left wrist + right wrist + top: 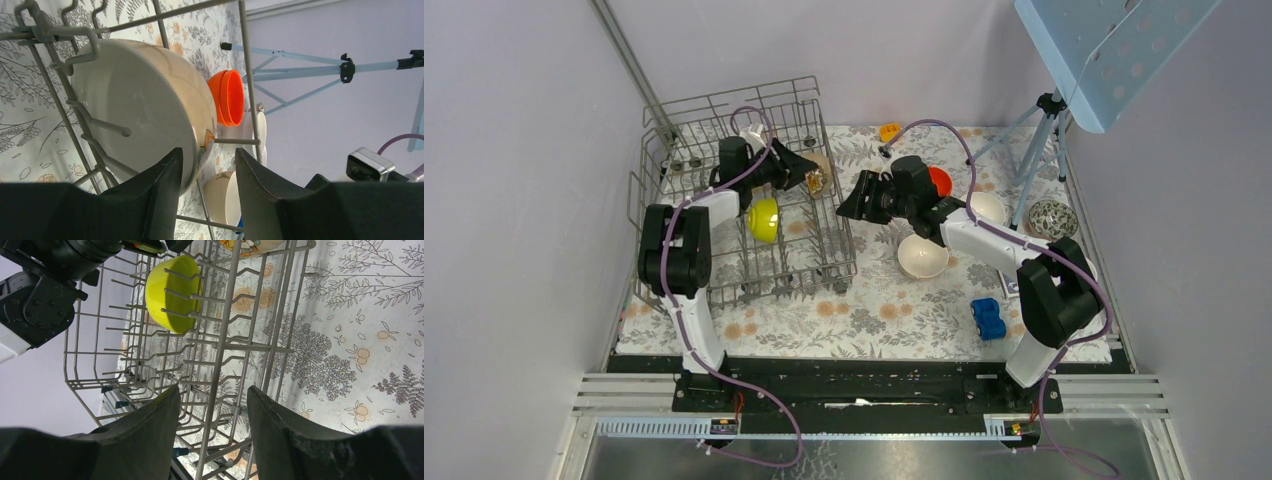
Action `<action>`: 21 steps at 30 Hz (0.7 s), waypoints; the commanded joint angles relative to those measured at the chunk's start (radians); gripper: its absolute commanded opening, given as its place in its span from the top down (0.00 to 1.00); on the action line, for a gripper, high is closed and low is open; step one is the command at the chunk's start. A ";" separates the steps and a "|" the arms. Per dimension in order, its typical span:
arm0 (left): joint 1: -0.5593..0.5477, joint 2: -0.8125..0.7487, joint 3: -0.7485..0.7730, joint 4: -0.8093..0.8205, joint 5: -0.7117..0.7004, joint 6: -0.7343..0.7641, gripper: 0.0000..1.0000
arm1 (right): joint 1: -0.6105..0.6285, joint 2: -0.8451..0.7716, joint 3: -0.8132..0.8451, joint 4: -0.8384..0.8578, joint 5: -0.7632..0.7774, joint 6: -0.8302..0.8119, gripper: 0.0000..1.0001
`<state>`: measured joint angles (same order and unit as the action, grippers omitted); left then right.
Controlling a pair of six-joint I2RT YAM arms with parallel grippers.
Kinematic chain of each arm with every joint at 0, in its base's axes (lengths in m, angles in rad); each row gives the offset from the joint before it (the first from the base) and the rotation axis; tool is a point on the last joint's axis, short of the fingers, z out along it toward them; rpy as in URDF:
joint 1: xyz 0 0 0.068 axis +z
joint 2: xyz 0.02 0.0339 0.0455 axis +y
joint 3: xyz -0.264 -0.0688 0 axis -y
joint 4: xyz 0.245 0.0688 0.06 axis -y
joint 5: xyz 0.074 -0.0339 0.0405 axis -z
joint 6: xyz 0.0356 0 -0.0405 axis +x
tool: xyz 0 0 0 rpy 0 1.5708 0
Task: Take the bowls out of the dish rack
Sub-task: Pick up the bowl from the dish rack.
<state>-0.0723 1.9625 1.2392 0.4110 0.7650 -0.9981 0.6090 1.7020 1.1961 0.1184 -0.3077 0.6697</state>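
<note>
The grey wire dish rack (764,285) stands at the left. A yellow-green bowl (764,220) leans on its tines, also visible in the right wrist view (165,290). A beige bowl (140,105) with a patterned outside stands on edge at the rack's far right (819,176). My left gripper (807,172) is inside the rack, open; the bowl's rim lies against its left finger (165,175) and the right finger is apart from it. My right gripper (212,388) is open and empty just outside the rack's right wall (849,203), with a rack wire seen between its fingers.
On the floral mat to the right lie an orange-red bowl (939,180), a white bowl (986,207), a cream bowl (922,256) and a dark mottled bowl (1052,218). A blue toy car (988,318) sits near the right arm's base. A tripod (1039,150) stands at the back right.
</note>
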 commanded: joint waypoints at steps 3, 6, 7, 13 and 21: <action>-0.027 0.030 0.049 0.061 0.047 0.000 0.62 | -0.011 -0.001 -0.003 0.036 -0.026 0.000 0.43; -0.029 0.032 0.041 0.109 0.061 -0.033 0.71 | -0.014 -0.001 -0.004 0.039 -0.029 -0.001 0.44; -0.029 0.030 0.041 0.120 0.064 -0.040 0.74 | -0.014 0.001 -0.004 0.040 -0.030 -0.001 0.44; -0.029 0.023 0.031 0.182 0.081 -0.077 0.91 | -0.023 0.011 -0.012 0.054 -0.046 0.012 0.46; -0.029 -0.002 -0.012 0.366 0.101 -0.192 1.00 | -0.029 0.010 -0.015 0.046 -0.037 0.009 0.41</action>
<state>-0.0834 2.0056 1.2297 0.5377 0.7864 -1.0794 0.5858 1.7046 1.1801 0.1261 -0.3328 0.6796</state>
